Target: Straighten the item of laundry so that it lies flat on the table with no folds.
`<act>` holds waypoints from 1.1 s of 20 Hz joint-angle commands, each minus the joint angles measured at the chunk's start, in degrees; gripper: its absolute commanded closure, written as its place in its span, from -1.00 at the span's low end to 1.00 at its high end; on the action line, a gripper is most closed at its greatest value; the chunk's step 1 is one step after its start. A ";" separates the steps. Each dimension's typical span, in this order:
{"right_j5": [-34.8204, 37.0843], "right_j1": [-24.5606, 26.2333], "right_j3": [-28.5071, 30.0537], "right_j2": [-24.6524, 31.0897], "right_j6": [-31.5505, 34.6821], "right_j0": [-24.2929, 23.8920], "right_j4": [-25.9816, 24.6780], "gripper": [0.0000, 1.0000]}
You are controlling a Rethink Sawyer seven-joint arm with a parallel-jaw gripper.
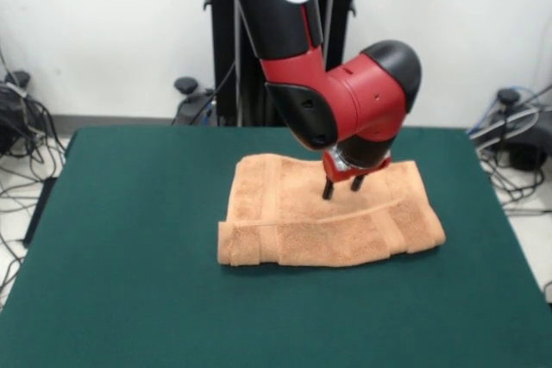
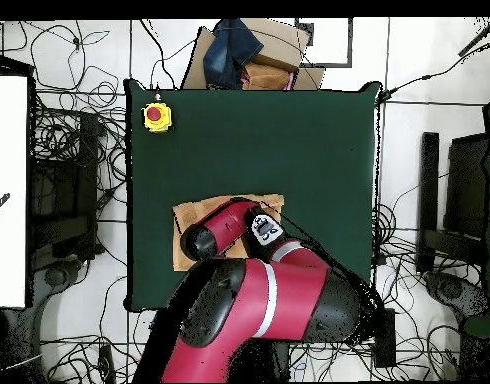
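Observation:
The item of laundry, a light orange-tan towel, lies folded over on itself in the middle of the dark green table, with a doubled layer along its near edge and a woven band across it. My gripper hangs just above the towel's far right part, open, its two black fingers apart with nothing between them. From overhead the red arm covers most of the towel and hides the gripper; only the cloth's edges show on the table.
A yellow box with a red button stands on one corner of the table. A cardboard box with dark cloth sits just beyond the table's edge. Cables lie on the floor around the table.

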 commanded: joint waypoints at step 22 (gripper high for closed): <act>-10.31 2.08 -10.27 -3.35 2.20 4.42 10.12 -1.00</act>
